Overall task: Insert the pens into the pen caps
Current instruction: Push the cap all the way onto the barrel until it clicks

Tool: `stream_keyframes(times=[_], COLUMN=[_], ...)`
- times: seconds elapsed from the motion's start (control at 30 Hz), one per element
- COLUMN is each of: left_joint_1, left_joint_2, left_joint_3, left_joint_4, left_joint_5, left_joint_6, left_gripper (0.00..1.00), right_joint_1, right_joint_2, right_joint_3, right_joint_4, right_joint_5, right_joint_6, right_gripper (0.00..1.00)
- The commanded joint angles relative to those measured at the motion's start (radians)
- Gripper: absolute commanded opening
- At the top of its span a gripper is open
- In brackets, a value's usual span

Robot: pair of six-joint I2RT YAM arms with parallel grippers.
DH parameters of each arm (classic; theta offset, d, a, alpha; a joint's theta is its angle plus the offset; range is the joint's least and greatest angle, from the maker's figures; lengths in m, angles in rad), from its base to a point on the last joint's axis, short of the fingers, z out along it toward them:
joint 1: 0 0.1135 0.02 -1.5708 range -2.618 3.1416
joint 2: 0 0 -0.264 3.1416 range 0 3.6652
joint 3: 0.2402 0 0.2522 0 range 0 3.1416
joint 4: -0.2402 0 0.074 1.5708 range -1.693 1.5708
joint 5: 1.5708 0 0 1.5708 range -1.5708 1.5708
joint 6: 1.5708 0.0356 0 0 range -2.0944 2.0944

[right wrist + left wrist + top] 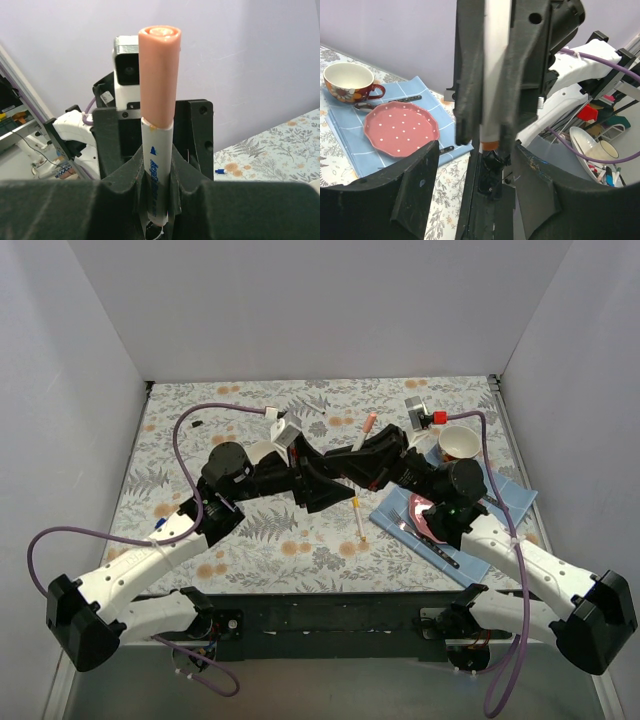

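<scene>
My right gripper (157, 162) is shut on a white pen (159, 172) with blue print, topped by an orange-pink cap (159, 70). It holds the pen upright in front of my left gripper. In the left wrist view the same pen (495, 75) shows its orange end between the right gripper's fingers. My left gripper (476, 165) is open and empty, its fingers (415, 195) spread wide on either side. From above, both grippers meet mid-table, left (312, 480) and right (340, 472). A pen with a yellow-orange end (357, 516) lies just in front of them. The held pink-capped pen (367, 425) shows behind.
A blue napkin (505, 495) at right holds a pink dotted plate (425, 515), a fork and a spoon (432, 543). A red-and-white cup (458, 440) stands behind it. A small blue-and-white piece (160, 525) lies by the left arm. White walls enclose the floral cloth (300, 540).
</scene>
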Motion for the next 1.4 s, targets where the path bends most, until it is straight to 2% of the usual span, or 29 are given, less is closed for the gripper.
stream_keyframes(times=[0.0,0.1,0.37,0.5,0.53,0.57,0.6,0.67,0.9,1.0,1.2,1.37], left_joint_1=[-0.005,-0.005,-0.005,-0.005,-0.005,-0.005,-0.005,-0.005,-0.005,-0.005,-0.005,-0.005], left_joint_2=[0.012,0.005,-0.010,0.007,0.010,0.013,0.015,0.013,-0.030,-0.057,-0.103,-0.117], left_joint_3=[0.029,0.017,-0.009,-0.006,-0.006,-0.006,-0.008,-0.012,-0.074,-0.100,-0.120,-0.121], left_joint_4=[0.044,0.075,0.151,0.162,0.164,0.164,0.164,0.162,0.185,0.187,0.164,0.149], left_joint_5=[0.009,-0.001,-0.004,0.007,0.012,0.012,0.007,0.004,0.001,-0.013,-0.037,-0.034], left_joint_6=[-0.008,-0.017,-0.057,-0.080,-0.083,-0.085,-0.092,-0.096,-0.112,-0.117,-0.105,-0.096], left_gripper=[0.54,0.45,0.42,0.24,0.18,0.05,0.01,0.00,0.00,0.00,0.00,0.00], right_joint_1=[0.006,0.010,0.014,0.019,0.019,0.020,0.022,0.023,0.023,0.022,0.023,0.022], right_joint_2=[0.006,0.006,0.003,0.006,0.006,0.007,0.007,0.007,-0.025,-0.052,-0.097,-0.106], right_joint_3=[0.014,-0.008,-0.046,-0.050,-0.050,-0.050,-0.050,-0.052,-0.052,-0.055,-0.061,-0.066], right_joint_4=[0.098,0.124,0.132,0.148,0.148,0.149,0.149,0.148,0.088,0.043,-0.030,-0.041], right_joint_5=[-0.023,-0.023,-0.014,-0.011,-0.009,-0.011,-0.011,-0.014,0.023,0.066,0.132,0.149], right_joint_6=[0.036,0.045,0.051,0.063,0.063,0.065,0.063,0.062,0.036,0.010,-0.021,-0.024], right_gripper=[0.01,0.01,0.01,0.01,0.01,0.01,0.01,0.02,0.32,0.38,0.43,0.41])
